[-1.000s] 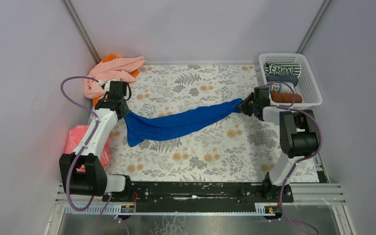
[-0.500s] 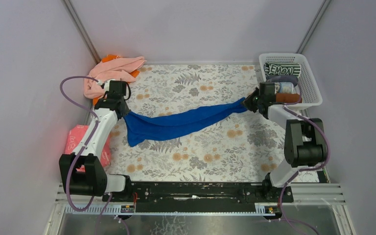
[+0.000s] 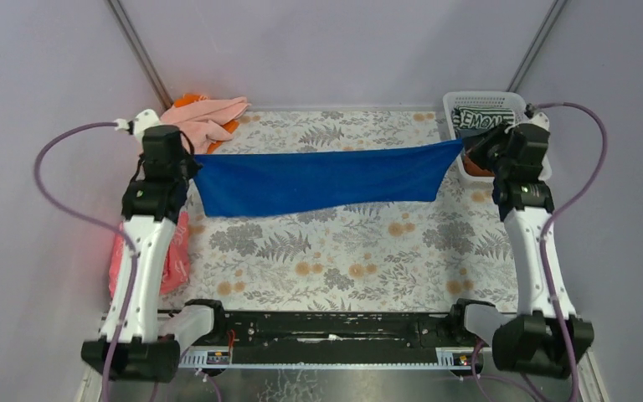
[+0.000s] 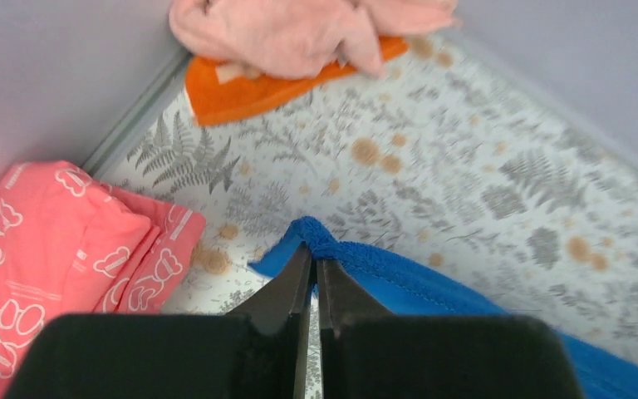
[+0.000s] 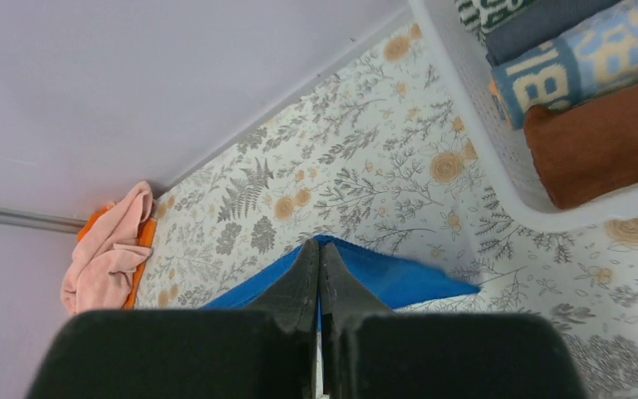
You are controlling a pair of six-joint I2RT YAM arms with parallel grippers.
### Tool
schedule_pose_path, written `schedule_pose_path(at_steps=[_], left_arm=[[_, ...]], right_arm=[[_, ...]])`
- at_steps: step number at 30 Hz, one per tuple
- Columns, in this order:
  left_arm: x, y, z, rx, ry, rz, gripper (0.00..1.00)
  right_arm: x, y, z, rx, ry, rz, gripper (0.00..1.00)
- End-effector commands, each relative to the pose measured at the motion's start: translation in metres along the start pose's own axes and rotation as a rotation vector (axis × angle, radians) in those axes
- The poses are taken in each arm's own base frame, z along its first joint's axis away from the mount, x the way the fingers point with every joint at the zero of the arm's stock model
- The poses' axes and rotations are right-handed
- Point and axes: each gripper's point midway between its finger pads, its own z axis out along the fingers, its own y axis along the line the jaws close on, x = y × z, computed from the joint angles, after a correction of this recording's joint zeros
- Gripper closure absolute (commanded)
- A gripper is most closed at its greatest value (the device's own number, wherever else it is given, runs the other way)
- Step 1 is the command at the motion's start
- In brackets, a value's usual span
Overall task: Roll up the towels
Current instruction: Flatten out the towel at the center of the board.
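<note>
Top external showed the blue towel [image 3: 322, 182] stretched taut in the air between the two arms, above the desk [image 3: 343, 260], its upper edge level and its lower edge hanging free. The left claw [image 3: 191, 166] pinched one top corner and the right claw [image 3: 467, 149] the other, just beside the white basket [image 3: 486, 94] at the far right. A pale pink towel [image 3: 209, 117] lay heaped in the far left corner. Left wrist showed that claw's fingers closed almost to touching, a bunched corner of blue cloth nipped at their tips, with a folded coral printed cloth [image 4: 41, 249] at the desk's left edge. Right wrist showed the same tight pinch on the opposite corner, and rolled towels [image 5: 598, 141] lying in the basket. The step in hand looked like spreading the towel open before rolling. The next move would likely call for lowering both corners together so the cloth lands flat and unwrinkled, then letting go.
</note>
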Motion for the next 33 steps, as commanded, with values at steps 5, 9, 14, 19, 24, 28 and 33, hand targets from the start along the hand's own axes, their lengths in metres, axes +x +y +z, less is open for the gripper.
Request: schedule_pose_path(at_steps=[5,9,14,19,24,28,33], left_arm=[[-0.053,0.026,-0.119,0.114,-0.222,-0.123,1.00],[-0.061,0.036,-0.159,0.162,-0.277,-0.135,1.00],[-0.054,0.037,-0.158,0.162,-0.253,-0.117,1.00],[-0.009,0.024,-0.092,0.108,-0.071,-0.040,1.00],[0.044,0.009,-0.004,0.033,0.121,0.029,1.00],[0.081,-0.001,0.067,-0.058,0.271,0.092,1.00],[0.109,-0.017,0.145,-0.132,0.385,0.123,1.00]], right_arm=[[-0.060,0.037,-0.136,-0.028,-0.264,-0.195,1.00],[-0.070,0.044,-0.183,-0.031,-0.344,-0.244,1.00],[-0.072,0.046,-0.194,-0.027,-0.358,-0.263,1.00],[-0.048,0.032,-0.139,-0.026,-0.221,-0.249,1.00],[-0.008,0.004,-0.049,-0.023,-0.045,-0.196,1.00],[0.022,-0.025,0.031,-0.021,0.046,-0.194,1.00],[0.051,-0.059,0.121,-0.017,0.109,-0.177,1.00]])
